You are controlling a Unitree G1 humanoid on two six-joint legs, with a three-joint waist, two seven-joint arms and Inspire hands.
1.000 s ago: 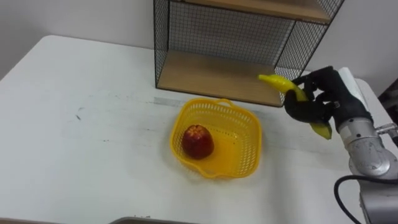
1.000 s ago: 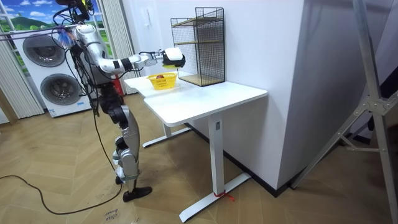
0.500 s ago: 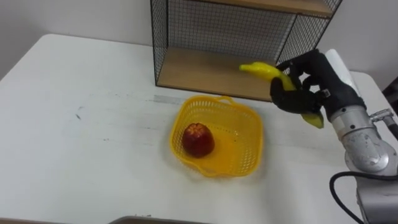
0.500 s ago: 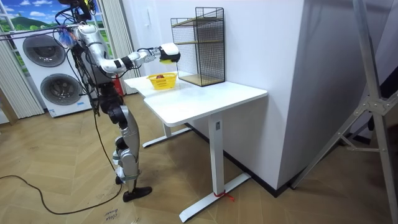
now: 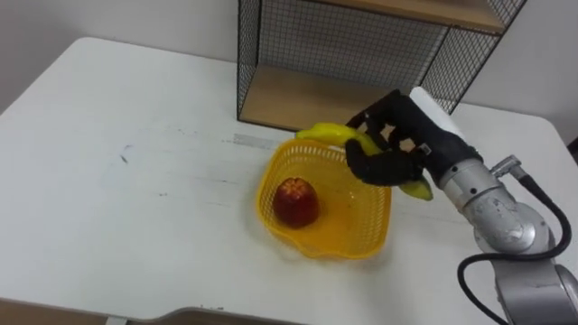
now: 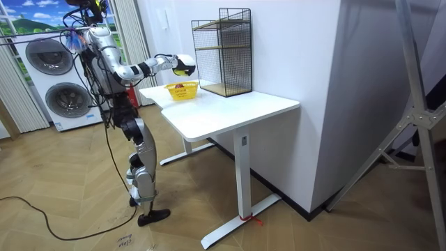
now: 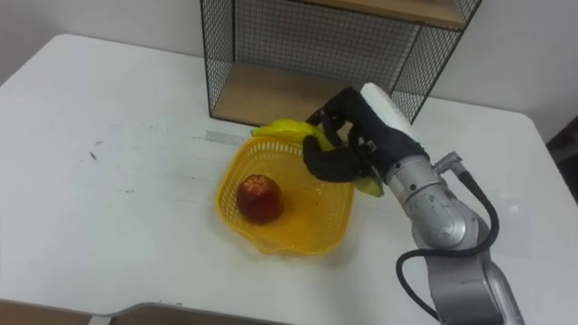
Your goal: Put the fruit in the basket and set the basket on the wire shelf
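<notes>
Room, side view. A white desk on T-footed legs stands against a tall white wall, which juts out into the room. At the room view's right, a grey metal stand rises before that wall. The floor is of brown wood planks. At far left are two stacked washers, flanked by pale curtains. Above them a window shows blue sky and green hills. The light is bright and even.

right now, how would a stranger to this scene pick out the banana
On the white table, a yellow basket sits in front of the wire shelf. Above its rim the right robot hand grips the banana: long, curved and yellow, unlike the round red apple lying inside.
</notes>
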